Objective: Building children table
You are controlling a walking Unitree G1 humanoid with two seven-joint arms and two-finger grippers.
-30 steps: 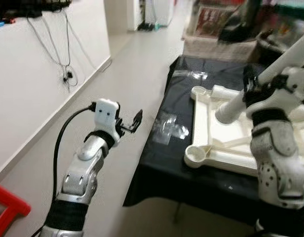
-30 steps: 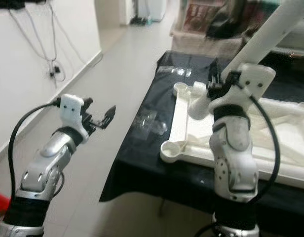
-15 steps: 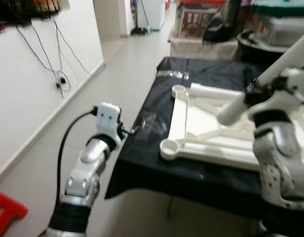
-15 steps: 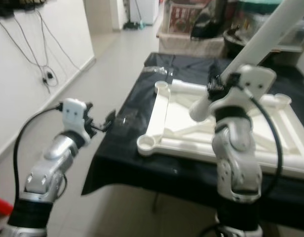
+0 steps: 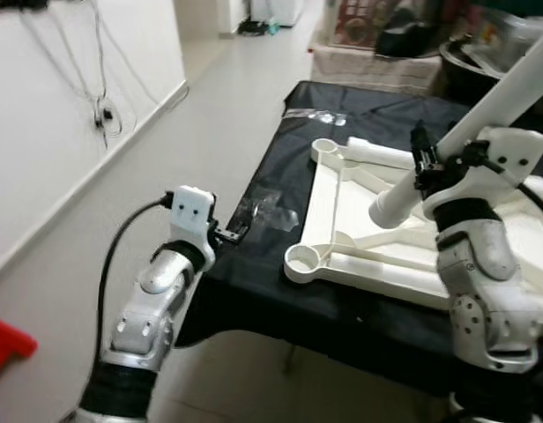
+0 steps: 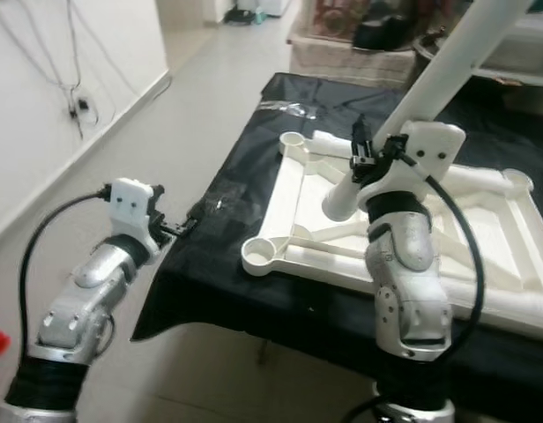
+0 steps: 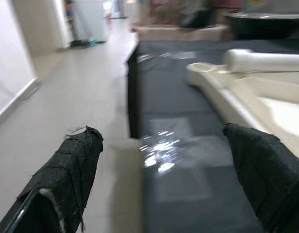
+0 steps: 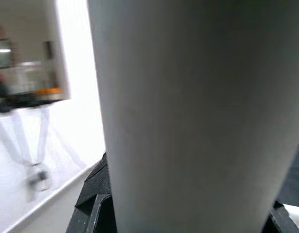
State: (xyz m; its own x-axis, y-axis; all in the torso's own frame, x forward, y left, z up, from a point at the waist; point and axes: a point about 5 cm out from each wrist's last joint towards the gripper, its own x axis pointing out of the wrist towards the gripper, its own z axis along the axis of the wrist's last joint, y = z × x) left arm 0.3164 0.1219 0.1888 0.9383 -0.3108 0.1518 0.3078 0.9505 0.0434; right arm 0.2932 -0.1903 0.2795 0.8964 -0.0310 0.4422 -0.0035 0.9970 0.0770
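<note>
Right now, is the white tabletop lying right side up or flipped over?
Flipped over. The white tabletop lies on the black-covered table with its ribs and round leg sockets facing up.

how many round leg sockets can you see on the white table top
3. One at the near left corner, one at the far left corner, one at the far right corner. The near right corner is out of frame.

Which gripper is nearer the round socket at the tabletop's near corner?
Left. The right gripper holds the white leg above the tabletop, well past the corner socket; the left gripper hovers off the table's edge.
</note>
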